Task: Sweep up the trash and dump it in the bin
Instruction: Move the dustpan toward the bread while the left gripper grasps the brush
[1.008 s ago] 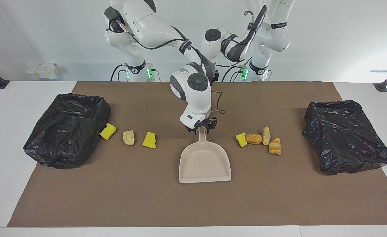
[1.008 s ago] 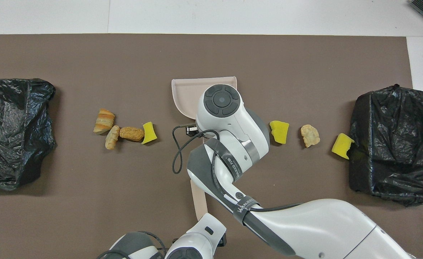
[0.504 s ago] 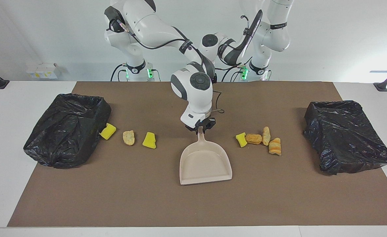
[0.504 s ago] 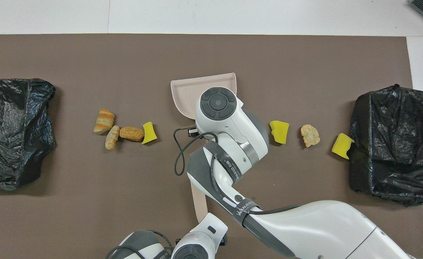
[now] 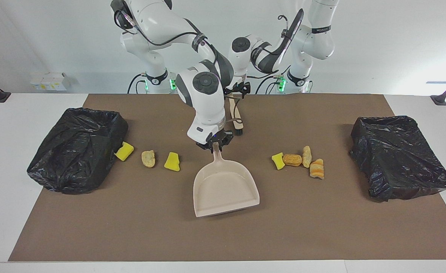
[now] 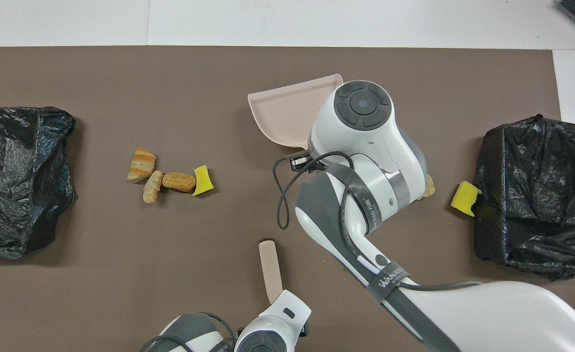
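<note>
White tabletop point(image 5: 3, 159) with a brown mat point(image 5: 139, 227) covering most of it. On the mat: black-bagged bin point(image 5: 77, 149) at frame left in the facing view, second black-bagged bin point(image 5: 399, 157) at frame right. Beige dustpan point(image 5: 224, 187) at centre, open mouth toward the lower edge of the frame. Left of centre, a row of three: yellow sponge chunk point(image 5: 124, 151) touching the left bin, tan bread piece point(image 5: 148, 158), yellow sponge chunk point(image 5: 172, 161). Right of centre, a tight cluster: yellow chunk point(image 5: 278, 160), three orange-tan bread pieces point(image 5: 306, 161) beside it. Small white boxes point(image 5: 48, 81) at upper left, off the mat.
</note>
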